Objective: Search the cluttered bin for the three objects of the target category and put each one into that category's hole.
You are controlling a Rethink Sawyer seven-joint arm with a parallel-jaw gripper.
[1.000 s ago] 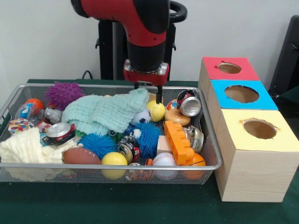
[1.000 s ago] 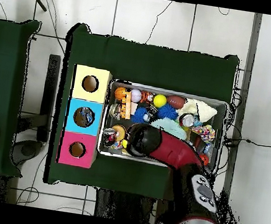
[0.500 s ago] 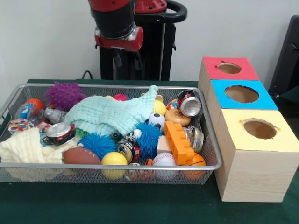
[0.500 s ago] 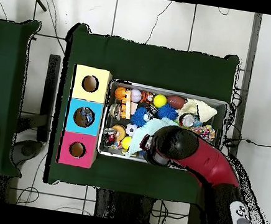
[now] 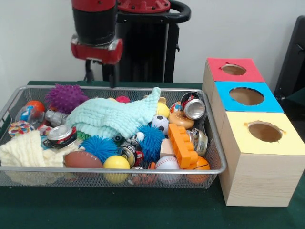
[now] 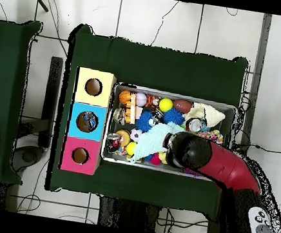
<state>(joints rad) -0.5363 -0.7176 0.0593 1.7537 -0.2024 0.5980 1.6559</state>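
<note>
Mint-green cloth (image 5: 114, 116) is seen spread over the middle of the wire bin (image 5: 217, 157), released and lying flatter than a second ago, when it was bunched under the arm. A soccer ball (image 5: 160, 122) beside it is now uncovered, so the search is judged to be progressing. The gripper (image 5: 110, 76) has been raised and shifted to the upper left of the front view, empty; the fingers are open. Three boxes with holes (image 5: 247, 96) stand untouched at the right on the table (image 5: 143, 210).
</note>
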